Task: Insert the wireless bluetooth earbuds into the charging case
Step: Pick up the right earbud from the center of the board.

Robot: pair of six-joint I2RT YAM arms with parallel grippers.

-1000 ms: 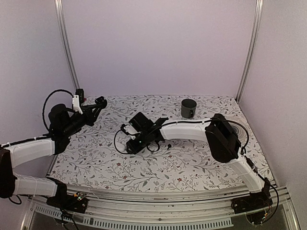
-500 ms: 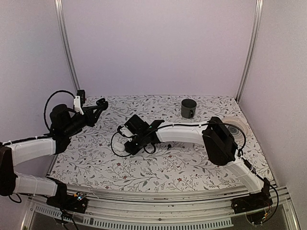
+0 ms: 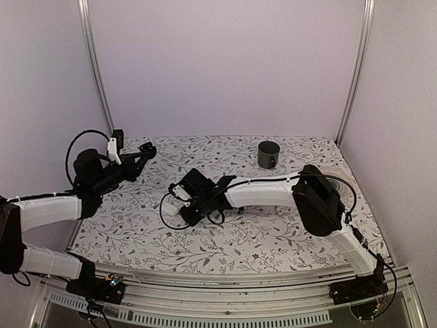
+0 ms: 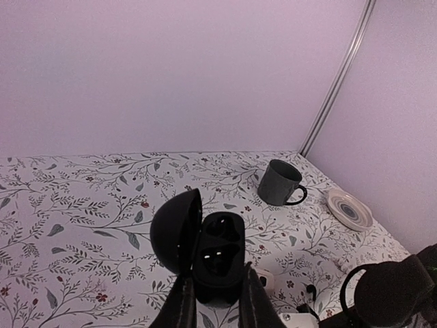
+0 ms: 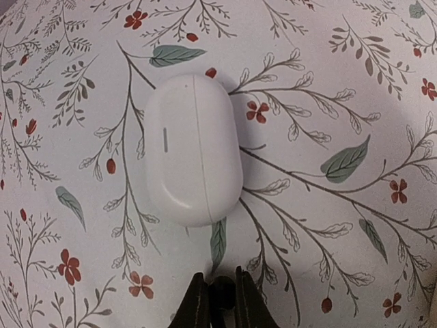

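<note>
The black charging case (image 4: 217, 256) hangs above the table with its lid swung open to the left. My left gripper (image 4: 215, 301) is shut on its lower body; in the top view that gripper (image 3: 140, 154) is at the far left. The case's two wells are dark, and I cannot tell what is in them. My right gripper (image 5: 218, 294) is low over the cloth, shut on one tiny black earbud (image 5: 220, 292) pinched between its fingertips. In the top view this gripper (image 3: 183, 212) is left of centre. No other earbud shows clearly.
A white oval pebble-like case (image 5: 193, 149) lies on the floral cloth just ahead of my right fingertips. A grey mug (image 3: 268, 154) stands at the back, and a small plate (image 3: 334, 179) at the right. A small white piece with a dark spot (image 4: 263, 279) lies below the held case.
My right gripper has barely moved, and its jaws have closed on the earbud. The left gripper, still holding the case, has barely moved.
</note>
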